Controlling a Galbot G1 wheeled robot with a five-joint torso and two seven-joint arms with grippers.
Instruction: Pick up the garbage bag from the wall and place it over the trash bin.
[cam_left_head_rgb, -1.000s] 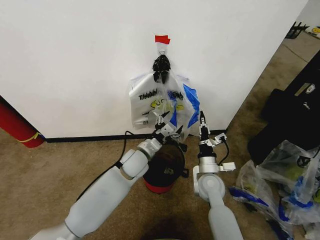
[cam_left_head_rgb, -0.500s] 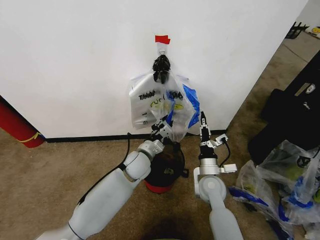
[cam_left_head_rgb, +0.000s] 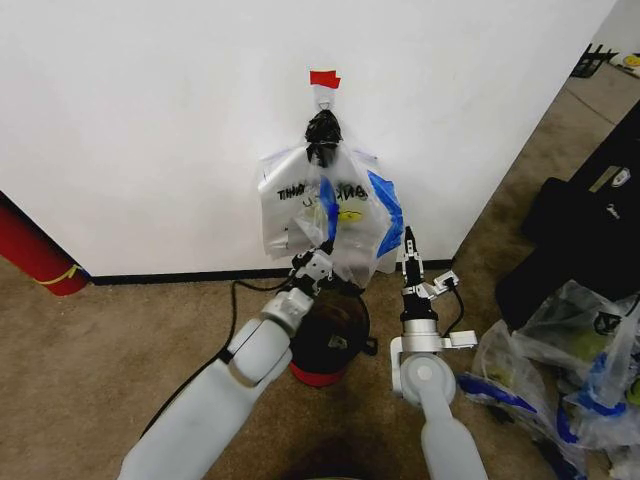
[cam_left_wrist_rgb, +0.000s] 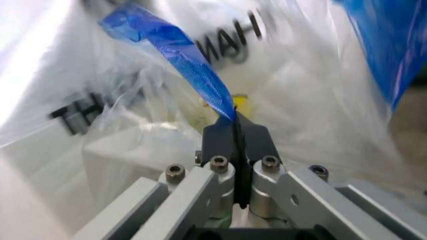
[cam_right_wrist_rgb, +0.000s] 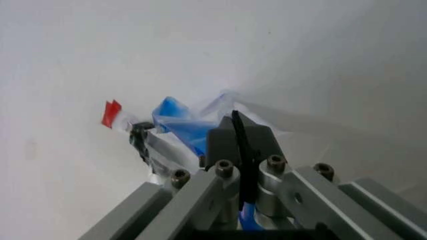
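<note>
The garbage bag (cam_left_head_rgb: 386, 214), translucent white with blue patches, hangs with a white "THANK YOU" bag (cam_left_head_rgb: 292, 204) from a hook (cam_left_head_rgb: 323, 97) on the white wall (cam_left_head_rgb: 150, 120), under a red tape strip (cam_left_head_rgb: 324, 78). My left gripper (cam_left_head_rgb: 318, 262) is at the bags' lower edge, shut on a blue strip of the garbage bag (cam_left_wrist_rgb: 193, 70) that rises taut from its fingertips (cam_left_wrist_rgb: 227, 131). My right gripper (cam_left_head_rgb: 408, 244) points up just right of the bag, shut with nothing seen between its fingertips (cam_right_wrist_rgb: 248, 137). The black mesh trash bin (cam_left_head_rgb: 330, 338) with a red base stands on the carpet below both grippers.
A red cylinder (cam_left_head_rgb: 32, 250) leans at the far left by the baseboard. A black case (cam_left_head_rgb: 585, 225) and bulging clear bags (cam_left_head_rgb: 570, 375) crowd the floor on the right. A black cable (cam_left_head_rgb: 252, 284) runs from my left gripper back along my left arm.
My left gripper has moved slightly up and shut on the blue strip, bunching the bag's lower part. The right gripper has barely moved.
</note>
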